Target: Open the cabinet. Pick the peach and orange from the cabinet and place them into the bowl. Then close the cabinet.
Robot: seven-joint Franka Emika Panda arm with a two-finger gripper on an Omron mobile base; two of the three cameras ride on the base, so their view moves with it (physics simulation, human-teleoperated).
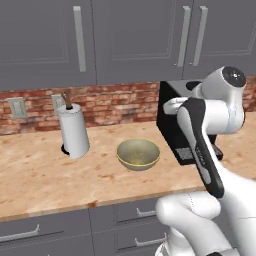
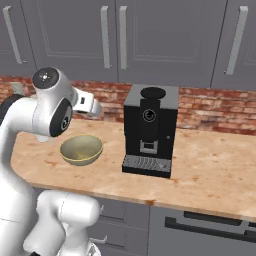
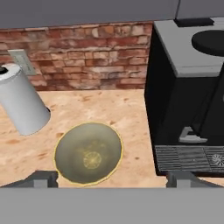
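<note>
cabinet (image 1: 135,40): grey wall unit running along the top, above the brick. All doors looking shut, vertical bar handles (image 1: 184,36) showing; nothing of the inside visible, so peach & orange can't be placed from here, presumably behind the doors.
counter (image 1: 45,170): tan top, carrying everything below.
arm: rising at the near right in the left base view, elbow bent, hand hanging over the counter between bowl & coffee machine.
coffee machine (image 2: 148,131): black, sitting right of the bowl, close to the hand's path.
paper-towel roll (image 1: 74,131): standing upright left of the bowl, apart from it.
bowl (image 3: 88,152): olive-tan, yellowish inside, sitting empty mid-counter, just below & ahead of the hand.
gripper (image 3: 117,178): fingers standing wide apart, holding nothing; tips (image 3: 40,178) showing at far left & far right of the hand view's bottom.
step in hand: prob. opening the cabinet, as judged from shut doors & empty bowl.
doing it well: raising the hand clear of the machine top, lining jaws square across one bar handle, closing mid-bar, pulling along the door's arc w/o twisting.
</note>
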